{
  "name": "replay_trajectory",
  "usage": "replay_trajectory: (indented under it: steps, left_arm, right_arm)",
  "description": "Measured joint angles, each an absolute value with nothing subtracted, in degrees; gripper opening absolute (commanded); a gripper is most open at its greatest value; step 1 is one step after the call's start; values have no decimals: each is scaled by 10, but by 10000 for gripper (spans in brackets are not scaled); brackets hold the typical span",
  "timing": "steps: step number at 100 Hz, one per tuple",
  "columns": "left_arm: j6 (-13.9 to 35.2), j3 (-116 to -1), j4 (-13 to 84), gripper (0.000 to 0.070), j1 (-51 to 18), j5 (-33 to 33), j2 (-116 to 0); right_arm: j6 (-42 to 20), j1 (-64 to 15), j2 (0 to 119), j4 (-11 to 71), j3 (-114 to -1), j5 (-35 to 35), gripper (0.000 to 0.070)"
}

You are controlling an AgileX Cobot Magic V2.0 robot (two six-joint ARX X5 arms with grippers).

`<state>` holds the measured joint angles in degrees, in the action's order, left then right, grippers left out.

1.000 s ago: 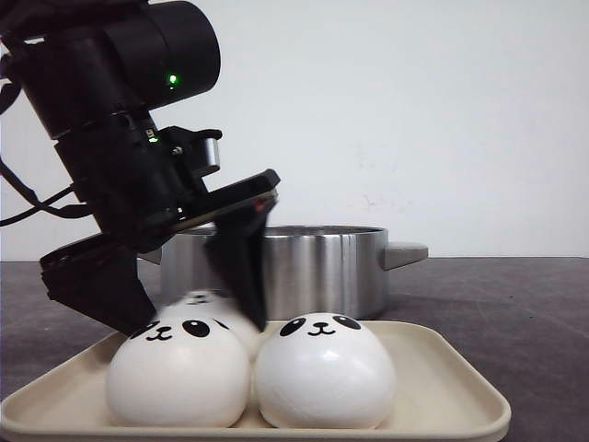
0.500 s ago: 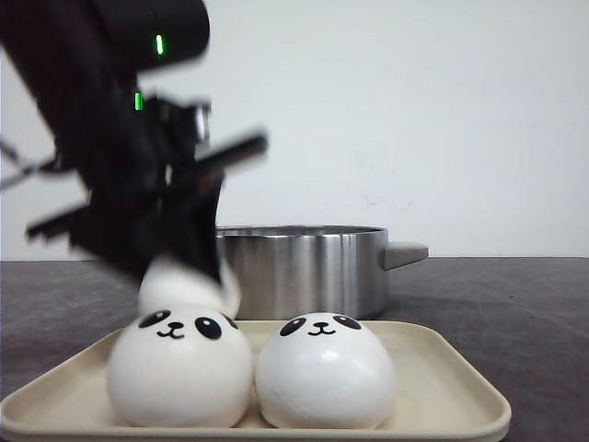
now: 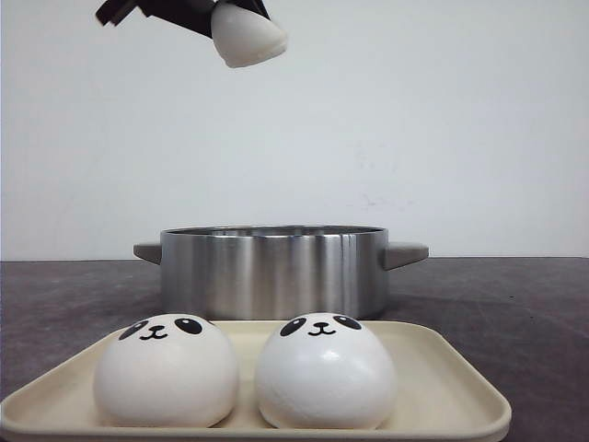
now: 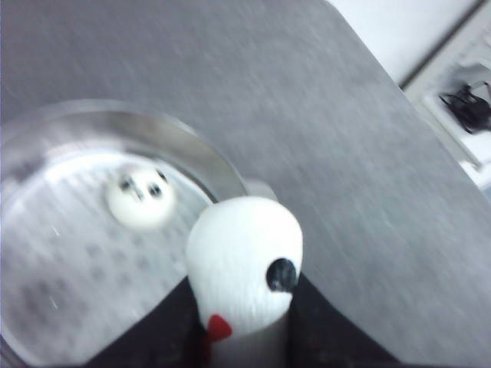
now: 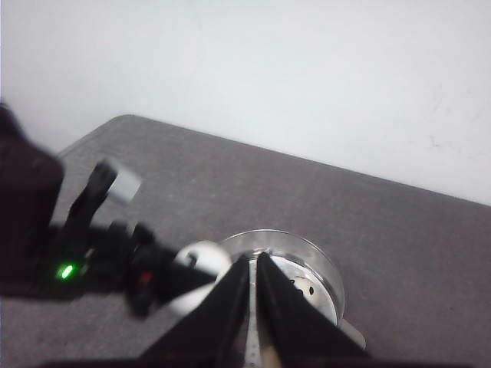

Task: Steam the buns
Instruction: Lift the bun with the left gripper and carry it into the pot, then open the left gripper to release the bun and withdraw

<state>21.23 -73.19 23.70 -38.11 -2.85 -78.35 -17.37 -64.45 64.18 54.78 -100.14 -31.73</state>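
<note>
Buns: one (image 3: pixel 247 35) is clamped between the left gripper's (image 4: pixel 244 337) fingers, held high above the steel pot's (image 3: pixel 273 271) left rim with wide open air beneath. Another bun (image 4: pixel 140 199) is seen lying inside the pot. Two more (image 3: pixel 166 370) (image 3: pixel 324 370) are set side by side on the cream tray (image 3: pixel 442 391) at the counter's front edge. The right gripper (image 5: pixel 253 307) is raised over the pot, fingers nearly together, holding nothing.

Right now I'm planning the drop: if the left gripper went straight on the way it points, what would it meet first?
Probably the steel pot: past the held bun, its perforated floor lies ahead, one bun already on it. Depth is unclear.
</note>
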Motion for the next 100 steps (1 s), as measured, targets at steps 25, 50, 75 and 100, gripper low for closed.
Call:
replay_trajectory:
  steps: [25,50,75,100]
  left_arm:
    - [182,-814,245,3,-335,-29,-935]
    - [175,-835,238,3,-302,-14,-1046]
    - [175,-835,238,227,-283,-14,-1106]
    - [175,-835,234,609,-273,-15,-1108]
  right_arm:
    - [-174,-644,655,547,-1001,-317,7]
    - [-174,-644,655,547,-1001,-317,7]
    - [-174,-644,656,547,-1001,-317,7]
    - [-174,-644,656,551,-1001,-317,7]
